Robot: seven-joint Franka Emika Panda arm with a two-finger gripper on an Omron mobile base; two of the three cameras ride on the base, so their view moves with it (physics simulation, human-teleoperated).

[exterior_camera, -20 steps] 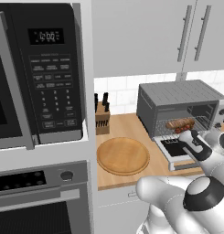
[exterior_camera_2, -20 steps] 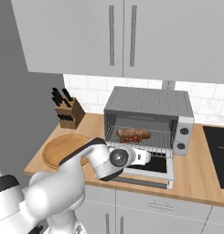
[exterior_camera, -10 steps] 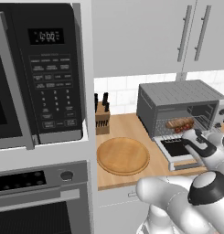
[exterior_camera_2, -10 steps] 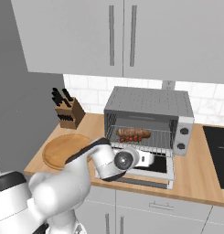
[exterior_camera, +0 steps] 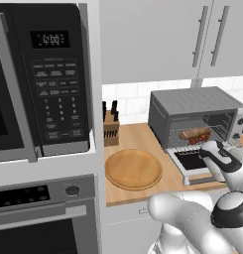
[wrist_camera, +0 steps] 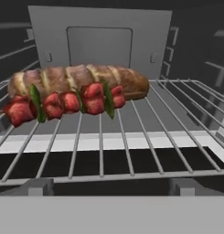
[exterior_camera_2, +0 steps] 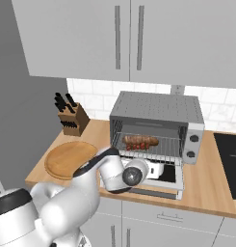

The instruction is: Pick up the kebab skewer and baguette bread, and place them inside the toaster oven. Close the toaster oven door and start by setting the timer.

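Observation:
The toaster oven [exterior_camera: 192, 101] [exterior_camera_2: 153, 103] stands on the counter with its door [exterior_camera: 190, 159] [exterior_camera_2: 168, 176] dropped flat open. On the wire rack lies the baguette bread [wrist_camera: 77, 77] [exterior_camera_2: 141, 140]. The kebab skewer [wrist_camera: 63, 103] with its red chunks rests against the loaf's front side. My gripper [exterior_camera: 218, 155] [exterior_camera_2: 155, 170] hovers just over the open door, pointing into the oven mouth. It is open and holds nothing. In the hand view the food sits left of centre, a short way ahead on the rack.
A round wooden board [exterior_camera: 133, 168] [exterior_camera_2: 66, 158] lies left of the oven, with a knife block [exterior_camera: 110, 126] [exterior_camera_2: 73, 118] behind it. A black microwave [exterior_camera: 43, 79] and a wall oven [exterior_camera: 43, 218] stand at far left. A dark cooktop [exterior_camera_2: 230, 159] is at right, cabinets overhead.
My hand has eased back a little from the oven mouth, out over the open door. The loaf and skewer have stayed on the rack.

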